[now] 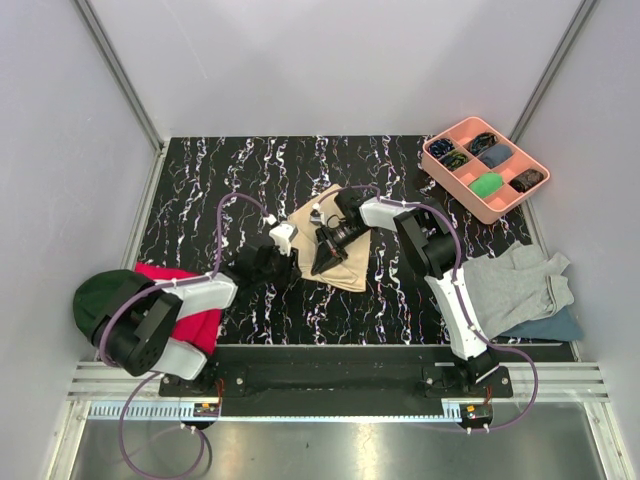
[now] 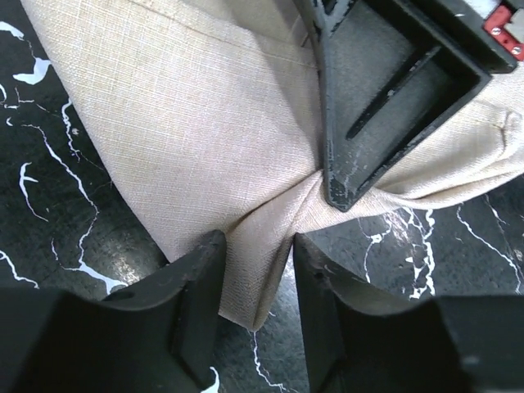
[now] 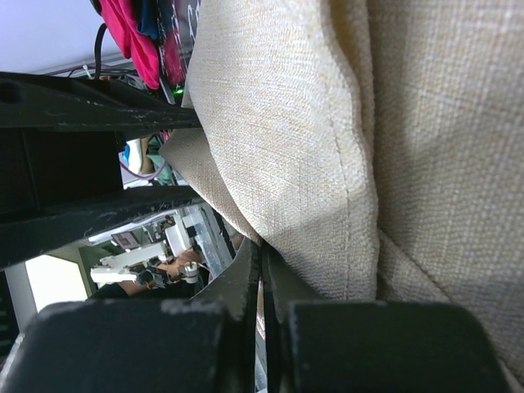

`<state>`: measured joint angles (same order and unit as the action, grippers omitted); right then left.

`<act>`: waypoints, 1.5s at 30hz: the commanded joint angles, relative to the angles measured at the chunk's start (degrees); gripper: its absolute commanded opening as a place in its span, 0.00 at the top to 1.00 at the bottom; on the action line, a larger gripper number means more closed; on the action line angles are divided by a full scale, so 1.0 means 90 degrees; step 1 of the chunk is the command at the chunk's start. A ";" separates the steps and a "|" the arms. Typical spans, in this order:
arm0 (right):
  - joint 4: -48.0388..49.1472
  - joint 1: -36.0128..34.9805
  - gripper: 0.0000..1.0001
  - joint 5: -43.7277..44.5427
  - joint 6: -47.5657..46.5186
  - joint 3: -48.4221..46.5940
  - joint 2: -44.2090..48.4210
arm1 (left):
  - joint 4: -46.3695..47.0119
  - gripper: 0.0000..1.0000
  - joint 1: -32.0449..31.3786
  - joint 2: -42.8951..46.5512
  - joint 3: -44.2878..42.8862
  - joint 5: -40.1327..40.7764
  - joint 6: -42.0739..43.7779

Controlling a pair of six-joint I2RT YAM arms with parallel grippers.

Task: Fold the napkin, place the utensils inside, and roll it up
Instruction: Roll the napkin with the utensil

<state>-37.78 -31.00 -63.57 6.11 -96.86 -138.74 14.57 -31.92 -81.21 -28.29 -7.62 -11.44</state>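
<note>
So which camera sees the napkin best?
The top camera: only it shows the napkin nearly whole, though partly covered. The left wrist view shows just one corner; the right wrist view just a close fold.

In the middle of the black marbled table [image 1: 200, 190] — a beige square cloth napkin [image 1: 348, 264]. At the far right corner, a pink plastic tray [image 1: 522, 197]. Right of the napkin, near the front — a grey cloth [image 1: 515, 285] on top of a blue cloth [image 1: 555, 327]. Left, near the front, a red cloth [image 1: 195, 318], with a dark green round lump [image 1: 105, 295] just left of it.
</note>
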 commanded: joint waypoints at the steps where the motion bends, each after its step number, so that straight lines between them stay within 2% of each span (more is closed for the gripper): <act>1: -0.0041 0.0115 1.00 -0.0075 0.0073 -0.0273 -0.0083 | -0.0105 0.61 -0.0008 -0.0146 -0.0274 0.0260 -0.0018; 8: -0.0031 0.0105 1.00 -0.0075 0.0024 -0.0234 0.0092 | -0.0358 1.00 -0.0008 -0.0381 -0.0460 0.0114 -0.0047; 11: -0.0021 0.0105 1.00 -0.0007 -0.0053 -0.0166 0.0336 | -0.0505 1.00 -0.0008 -0.0420 -0.0577 0.0007 -0.0067; 14: 0.0018 0.0105 0.89 0.0236 -0.0229 -0.0010 0.0785 | -0.0709 1.00 -0.0008 -0.0439 -0.0694 -0.0159 -0.0106; 15: 0.0057 0.0105 0.86 0.0460 -0.0288 0.0107 0.1057 | -0.0788 1.00 -0.0017 -0.0478 -0.0742 -0.0276 -0.0125; 16: 0.0096 0.0105 0.79 0.0607 -0.0346 0.0204 0.1214 | -0.0856 1.00 -0.0008 -0.0537 -0.0849 -0.0335 -0.0144; 18: 0.0300 0.0105 0.74 0.1035 -0.0424 0.0525 0.1643 | -0.1052 1.00 -0.0008 -0.0625 -0.0957 -0.0471 -0.0213; 19: 0.0427 0.0105 0.69 0.1183 -0.0415 0.0682 0.1800 | -0.1139 1.00 -0.0008 -0.0722 -0.1025 -0.0482 -0.0242; 21: 0.1031 0.0105 0.64 0.1398 -0.0406 0.1305 0.2316 | -0.1393 1.00 -0.0008 -0.0791 -0.1221 -0.0530 -0.0301; 23: 0.1832 0.0095 0.52 0.1642 -0.0211 0.1785 0.2698 | -0.1560 1.00 0.0012 -0.0830 -0.1338 -0.0569 -0.0369; 24: 0.2095 0.0076 0.49 0.2069 -0.0123 0.2290 0.3087 | -0.1599 1.00 0.0031 -0.0840 -0.1358 -0.0618 -0.0427; 28: 0.3558 -0.0129 0.42 0.3272 -0.0171 0.3553 0.4056 | -0.1979 1.00 0.0187 -0.0927 -0.1543 -0.0920 -0.0564; 33: 0.3865 -0.0753 0.40 0.4844 -0.1027 0.4218 0.4623 | -0.2165 1.00 0.0499 -0.1113 -0.1719 -0.1565 -0.0847; 35: 0.4051 -0.1251 0.40 0.5632 -0.1264 0.4336 0.4721 | -0.2195 1.00 0.0578 -0.1133 -0.1749 -0.1770 -0.0887; 38: 0.4383 -0.1642 0.39 0.6318 -0.1664 0.4512 0.4761 | -0.2224 1.00 0.0676 -0.1133 -0.1768 -0.1878 -0.0955; 45: 0.4364 -0.1887 0.40 0.6409 -0.2191 0.4337 0.4420 | -0.2234 1.00 0.0715 -0.1211 -0.1778 -0.1976 -0.0975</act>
<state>-1.74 -47.46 -10.35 -8.82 -56.38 -98.52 -4.45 -25.69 -91.22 -42.44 -23.03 -19.64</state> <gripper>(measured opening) 0.602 0.017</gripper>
